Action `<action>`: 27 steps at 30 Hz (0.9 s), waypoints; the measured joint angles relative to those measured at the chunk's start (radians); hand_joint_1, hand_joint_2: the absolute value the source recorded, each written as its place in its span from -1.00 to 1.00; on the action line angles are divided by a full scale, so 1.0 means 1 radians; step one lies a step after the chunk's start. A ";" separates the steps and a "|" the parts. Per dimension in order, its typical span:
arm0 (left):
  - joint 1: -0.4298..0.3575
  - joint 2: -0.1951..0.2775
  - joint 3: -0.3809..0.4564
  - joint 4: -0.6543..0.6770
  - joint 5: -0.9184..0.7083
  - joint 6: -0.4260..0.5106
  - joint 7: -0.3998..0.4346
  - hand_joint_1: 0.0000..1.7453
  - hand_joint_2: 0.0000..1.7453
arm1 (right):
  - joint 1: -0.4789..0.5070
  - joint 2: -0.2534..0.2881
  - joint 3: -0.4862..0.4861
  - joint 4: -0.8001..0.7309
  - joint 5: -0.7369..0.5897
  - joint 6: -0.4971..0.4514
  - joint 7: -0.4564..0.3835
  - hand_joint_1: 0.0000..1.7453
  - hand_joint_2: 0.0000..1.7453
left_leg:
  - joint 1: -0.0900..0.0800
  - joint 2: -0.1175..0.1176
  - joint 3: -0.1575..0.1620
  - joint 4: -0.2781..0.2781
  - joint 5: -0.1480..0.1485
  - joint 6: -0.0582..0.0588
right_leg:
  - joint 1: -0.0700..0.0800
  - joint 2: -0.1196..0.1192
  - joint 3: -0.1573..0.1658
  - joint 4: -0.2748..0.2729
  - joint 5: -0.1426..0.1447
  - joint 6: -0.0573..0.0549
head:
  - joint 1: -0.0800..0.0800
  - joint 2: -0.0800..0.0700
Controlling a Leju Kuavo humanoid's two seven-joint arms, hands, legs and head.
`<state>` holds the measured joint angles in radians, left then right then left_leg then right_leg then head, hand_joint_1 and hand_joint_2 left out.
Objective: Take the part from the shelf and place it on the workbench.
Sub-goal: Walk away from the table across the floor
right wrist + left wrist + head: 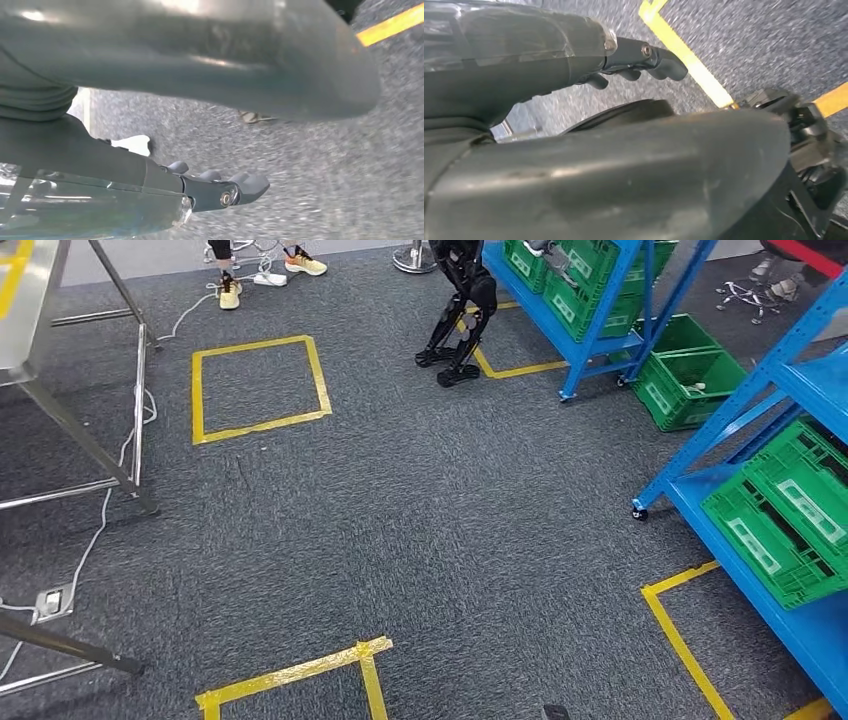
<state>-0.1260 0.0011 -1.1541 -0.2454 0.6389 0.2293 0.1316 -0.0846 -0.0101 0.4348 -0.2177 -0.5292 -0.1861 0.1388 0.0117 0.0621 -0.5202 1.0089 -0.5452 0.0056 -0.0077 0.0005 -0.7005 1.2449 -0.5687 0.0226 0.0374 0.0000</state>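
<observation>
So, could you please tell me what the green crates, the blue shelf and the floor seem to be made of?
The green crates look like moulded plastic: even colour, latticed walls. The blue shelf appears to be painted metal: thin straight beams, with a castor at the foot. The floor looks like dark grey short-pile carpet, speckled and matt, marked with glossy yellow tape.

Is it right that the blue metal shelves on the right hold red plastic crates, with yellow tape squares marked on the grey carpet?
Not quite: the plastic crates are green, not red, as the head view shows. The rest holds: they sit on the blue metal shelves at the right, and yellow tape squares are marked on the grey carpet.
</observation>
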 joint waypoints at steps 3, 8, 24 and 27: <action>-0.005 -0.001 0.000 0.000 -0.001 -0.001 0.002 -1.00 -1.00 | 0.005 -0.001 0.002 0.001 -0.003 0.000 0.000 -1.00 -1.00 | -0.003 0.026 0.016 0.000 -0.015 -0.008 | 0.010 -0.045 0.084 -0.172 0.088 -0.019 | 0.009 0.000; -0.008 -0.005 -0.001 -0.001 -0.001 -0.002 0.003 -1.00 -1.00 | 0.001 -0.002 0.002 0.001 -0.005 -0.002 0.002 -1.00 -1.00 | 0.000 0.030 0.031 0.000 -0.035 -0.032 | 0.022 -0.047 0.118 -0.237 0.088 -0.047 | 0.008 0.000; -0.001 -0.001 -0.001 0.000 -0.001 -0.002 0.005 -1.00 -1.00 | -0.004 -0.001 0.013 0.000 -0.005 -0.001 0.002 -1.00 -1.00 | 0.011 -0.109 -0.039 0.016 0.024 -0.016 | -0.001 0.099 0.129 -0.204 0.041 -0.013 | -0.032 0.000; 0.000 -0.001 -0.001 0.000 -0.001 -0.002 0.005 -1.00 -1.00 | -0.009 0.001 0.014 0.000 -0.005 -0.001 0.002 -1.00 -1.00 | 0.006 -0.053 -0.023 0.006 0.018 -0.003 | -0.001 0.022 0.051 -0.057 -0.026 -0.001 | -0.010 0.000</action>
<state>-0.1260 0.0003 -1.1555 -0.2454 0.6376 0.2270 0.1367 -0.0934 -0.0093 0.4485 -0.2177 -0.5346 -0.1874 0.1408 0.0180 0.0095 -0.5437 1.0145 -0.5277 0.0024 -0.0090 0.0225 -0.6490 1.1877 -0.5951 0.0219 0.0276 0.0000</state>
